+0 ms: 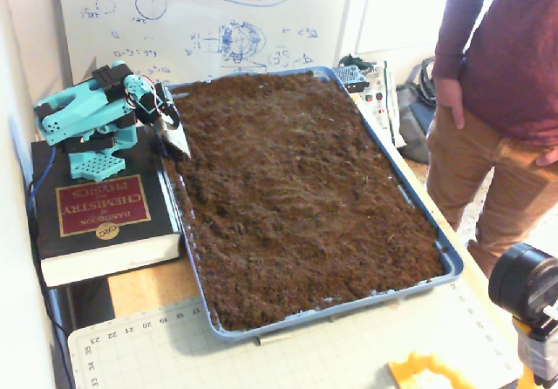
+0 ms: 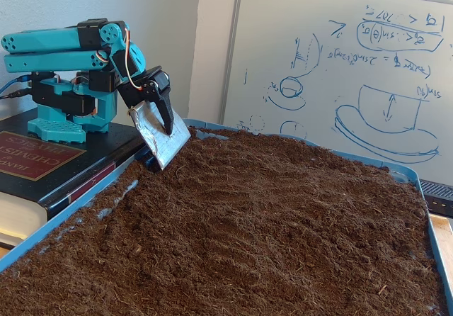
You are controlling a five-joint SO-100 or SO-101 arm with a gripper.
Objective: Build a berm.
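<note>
Item: turquoise arm (image 2: 67, 43), mounted on a thick book (image 1: 100, 219) at the left of the bench.

End effector (image 2: 157, 121): carries a flat metal blade (image 2: 161, 135); whether it is spread or pressed together cannot be told. Blade tilted, lower edge at the tray's (image 1: 453, 262) far-left corner.

Soil (image 1: 296, 188): fills the tray, roughly level. Berm: none visible, so no axis or heading to record.

Handling advice: sink the blade shallowly, push soil in one straight line, repeat from both sides.
</note>
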